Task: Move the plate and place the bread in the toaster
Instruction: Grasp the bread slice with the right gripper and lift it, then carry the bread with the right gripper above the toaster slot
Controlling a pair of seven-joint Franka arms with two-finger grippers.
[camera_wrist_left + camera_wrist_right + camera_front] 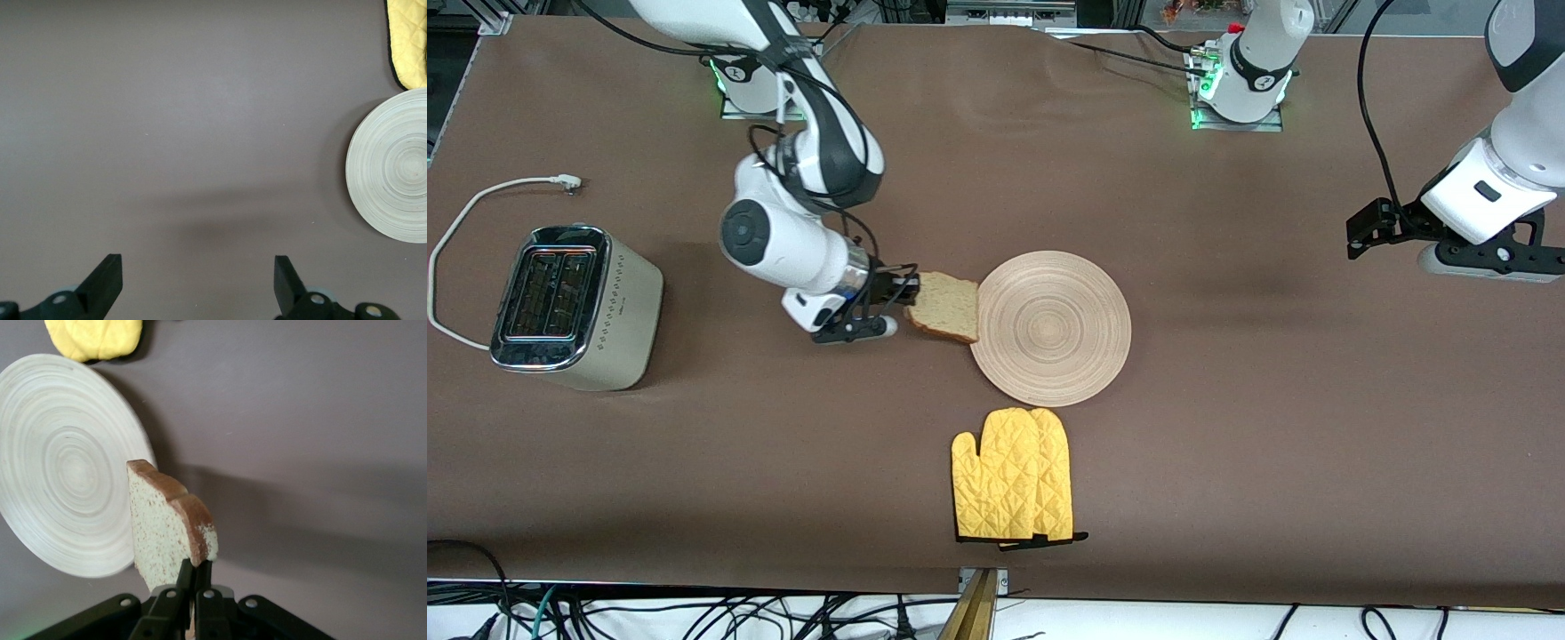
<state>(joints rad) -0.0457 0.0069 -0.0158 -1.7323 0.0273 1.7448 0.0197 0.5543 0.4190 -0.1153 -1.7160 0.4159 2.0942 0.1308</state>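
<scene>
My right gripper (903,304) is shut on the bread (945,307), a light-brown speckled slice with a darker crust, and holds it up just beside the plate's rim. In the right wrist view the bread (170,530) stands on edge between my right gripper's (195,572) closed fingers. The plate (1051,327), a pale wooden disc with ring grooves, lies at mid-table and shows in both wrist views (60,467) (393,167). The cream toaster (574,307) with a chrome top stands at the right arm's end of the table. My left gripper (1360,233) is open and empty, waiting at the left arm's end; it also shows in the left wrist view (198,275).
A yellow oven mitt (1012,474) lies nearer to the front camera than the plate. The toaster's white cord (463,222) loops on the table beside it.
</scene>
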